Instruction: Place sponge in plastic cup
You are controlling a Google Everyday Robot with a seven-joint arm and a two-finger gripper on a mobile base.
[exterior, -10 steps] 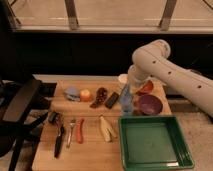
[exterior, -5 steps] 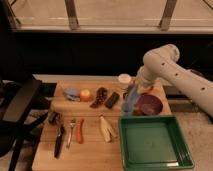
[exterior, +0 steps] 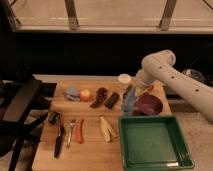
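My gripper hangs at the end of the white arm, which reaches in from the right, between the white cup with a cream top and the purple bowl. Down from it reaches a tall pale-blue shape, over the wooden board. I cannot tell whether this is the plastic cup, the sponge, or the sponge held over the cup. No other flat light-blue pad shows on the board.
A green tray sits at the front right. On the board lie a grey-blue lump, an orange ball, brown and dark items, a fork, an orange stick, a pale peel-like piece and black tools. A black chair stands at the left.
The arm's bend has swung to the right. The gripper end has shifted slightly right and down, the pale-blue shape still reaching down from it.
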